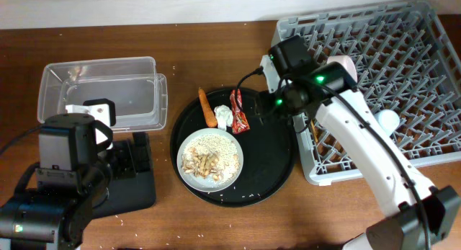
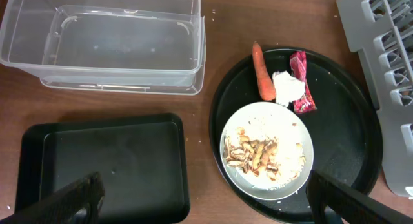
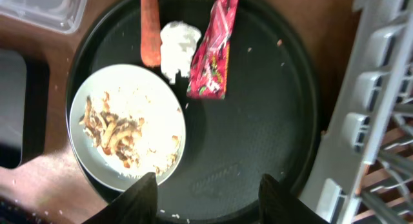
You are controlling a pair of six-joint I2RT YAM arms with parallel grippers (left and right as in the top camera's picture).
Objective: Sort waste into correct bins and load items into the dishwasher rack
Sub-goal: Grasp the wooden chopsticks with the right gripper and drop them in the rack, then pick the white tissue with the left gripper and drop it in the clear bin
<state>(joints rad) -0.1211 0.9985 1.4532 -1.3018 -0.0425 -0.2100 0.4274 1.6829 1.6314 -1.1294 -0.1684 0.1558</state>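
A round pale grey plate (image 1: pixel 189 144) with rice and beige scraps (image 1: pixel 209 162) sits on a large round black tray (image 1: pixel 270 167). Behind it lie a carrot (image 1: pixel 207 108), a crumpled tissue (image 1: pixel 224 117) and a red wrapper (image 1: pixel 238 111). My right gripper (image 3: pixel 210 198) is open and empty above the tray, right of the plate (image 3: pixel 82 98). My left gripper (image 2: pixel 206 204) is open and empty above the gap between the shallow black tray (image 2: pixel 110 159) and the plate (image 2: pixel 302 137). The clear tub (image 1: pixel 101 91) is empty. The grey rack (image 1: pixel 389 70) holds a pale bowl (image 1: pixel 345 62) and a cup (image 1: pixel 389 120).
The left arm hides most of the shallow black tray (image 1: pixel 137 181) in the overhead view. The right arm crosses the rack's front and left edges. Rice grains are scattered on the wooden table round the trays.
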